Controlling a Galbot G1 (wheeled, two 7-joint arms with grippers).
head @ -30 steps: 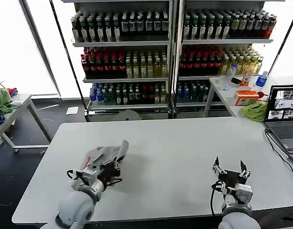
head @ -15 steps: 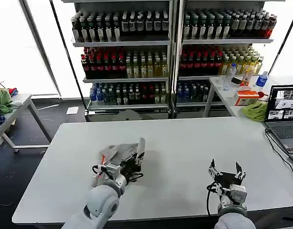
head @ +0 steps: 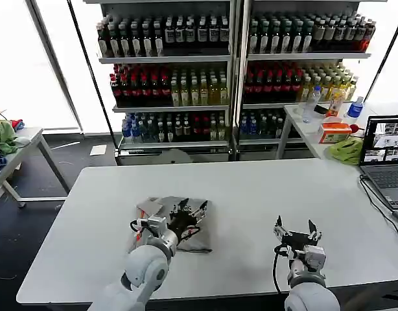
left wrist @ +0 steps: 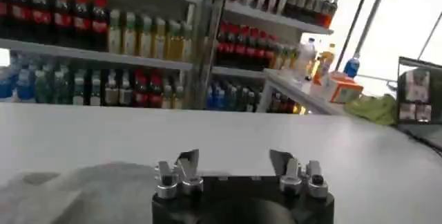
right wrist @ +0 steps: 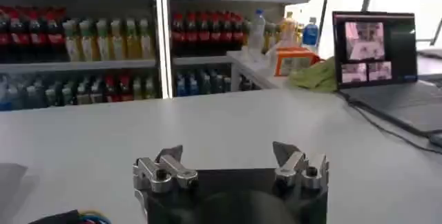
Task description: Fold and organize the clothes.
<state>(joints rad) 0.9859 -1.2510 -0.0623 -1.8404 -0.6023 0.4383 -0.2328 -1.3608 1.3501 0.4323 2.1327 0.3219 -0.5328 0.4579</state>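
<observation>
A grey shirt (head: 198,240) lies folded flat on the white table (head: 251,188), left of centre, with an orange patch showing at its far left corner. My left gripper (head: 194,211) hovers low over the shirt's right part, open, with nothing between its fingers. In the left wrist view the left gripper (left wrist: 233,160) points across bare table and the grey shirt (left wrist: 76,189) lies to one side. My right gripper (head: 294,227) stands open near the table's front edge, right of centre, well apart from the shirt; the right gripper (right wrist: 228,153) is empty in its own wrist view.
An open laptop (head: 386,149) with its cable sits at the table's right edge. A side table (head: 309,129) behind it carries bottles, an orange box and a lime-green cloth (head: 346,150). Drink shelves (head: 231,71) line the back. Another small table (head: 17,146) stands far left.
My left gripper carried the raised shirt rightward, and the shirt now lies flat with the gripper open above it. The right gripper drifted slightly left.
</observation>
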